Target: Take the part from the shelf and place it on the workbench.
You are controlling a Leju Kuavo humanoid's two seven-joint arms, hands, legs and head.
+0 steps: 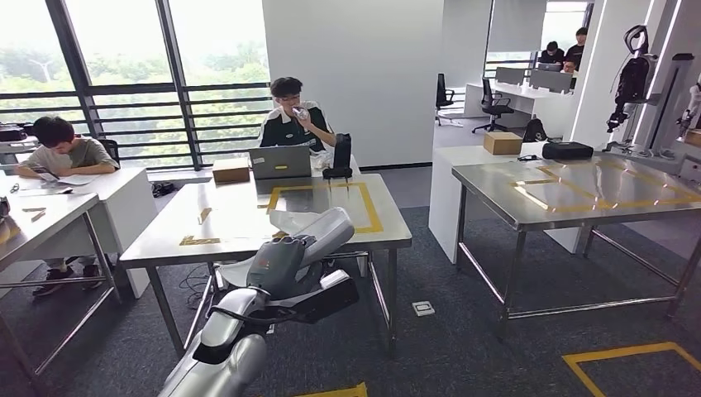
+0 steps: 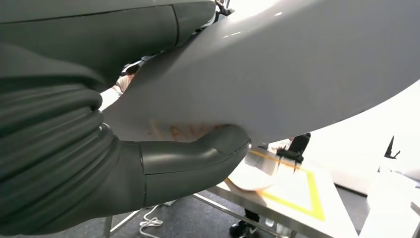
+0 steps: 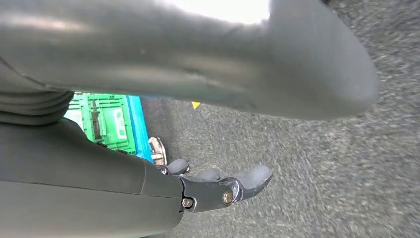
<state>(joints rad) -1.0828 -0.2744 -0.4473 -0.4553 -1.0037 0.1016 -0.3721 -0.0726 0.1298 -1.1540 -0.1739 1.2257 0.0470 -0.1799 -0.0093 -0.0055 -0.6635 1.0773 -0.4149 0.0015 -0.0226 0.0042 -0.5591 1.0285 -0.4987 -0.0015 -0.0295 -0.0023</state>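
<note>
1. Grey carpet and tall windows frame an office in the head view. A steel-topped workbench (image 1: 248,227) with a yellow tape rectangle stands centre, and a person sits at its far side behind a laptop (image 1: 280,161). The robot's left hand (image 1: 310,285) is raised just before the workbench's near edge, gripping a pale grey, smooth curved shell part (image 1: 326,234) that tilts up over that edge. Judging by this, the carry is nearly over and the part is held high to clear the bench rim before being set down. A second steel table (image 1: 579,190) stands well to the right of the workbench.

2. From the left wrist, the pale part (image 2: 297,64) lies across the hand's palm, with the thick grey thumb (image 2: 198,158) pressed up beneath it. This looks like a cradling hold, suited to a broad, slippery shell. The workbench's yellow-taped corner (image 2: 297,193) lies beyond.

3. From the right wrist, the right hand (image 3: 218,186) hangs over the carpet holding nothing, its dark fingers loosely apart, apparently idle. A green slatted crate (image 3: 106,121) sits on the floor, well away from the workbench.
</note>
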